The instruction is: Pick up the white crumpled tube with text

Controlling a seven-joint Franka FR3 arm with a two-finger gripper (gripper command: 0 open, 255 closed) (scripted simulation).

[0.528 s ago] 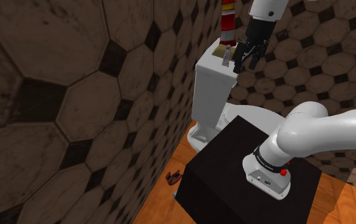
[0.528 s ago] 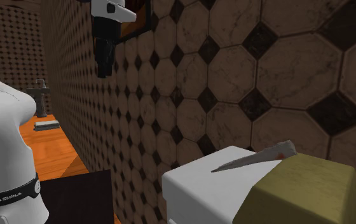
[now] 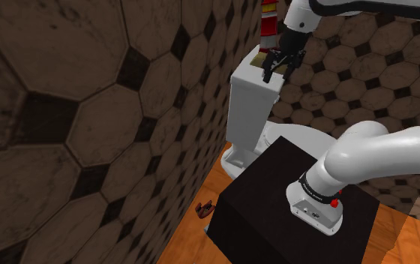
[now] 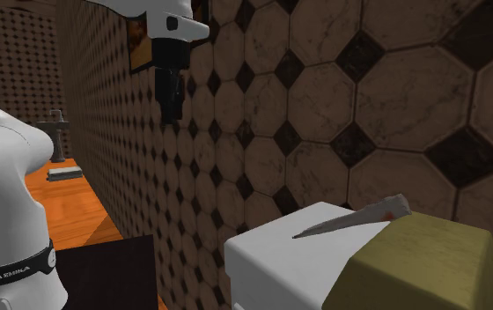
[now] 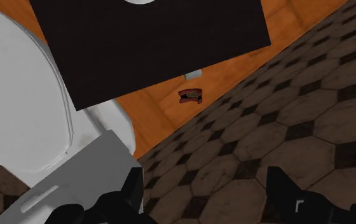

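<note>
The white arm (image 3: 373,154) is bending at the elbow and reaching toward the shoulder view's upper left. The black gripper (image 3: 277,73) is pointing down, and its two fingers (image 5: 283,188) are standing well apart.

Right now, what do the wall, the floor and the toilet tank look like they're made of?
The wall: brown octagonal tiles with black square insets, veined and dull, likely stone or ceramic. The floor: orange with streaky grain, probably wood. The toilet tank: plain smooth white, perhaps ceramic, though nothing confirms it.
</note>
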